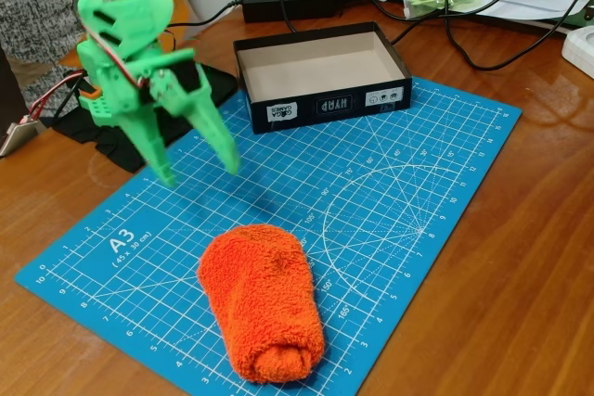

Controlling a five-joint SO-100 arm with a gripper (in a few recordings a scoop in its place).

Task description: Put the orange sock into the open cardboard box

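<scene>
So far, nothing is grasped and the whole transfer is judged to remain.

The orange sock (263,314) is seen lying on the blue cutting mat (390,201), at its near edge, well apart from the open cardboard box (320,76), which sits empty at the mat's far edge. The green gripper (198,172) is held above the mat between sock and box, its fingers spread wide with nothing between them.

You see a bright orange sock (264,312), a white-gridded blue mat (390,192), a green end effector (199,170), and a black box (322,76) (tan inside).
</scene>
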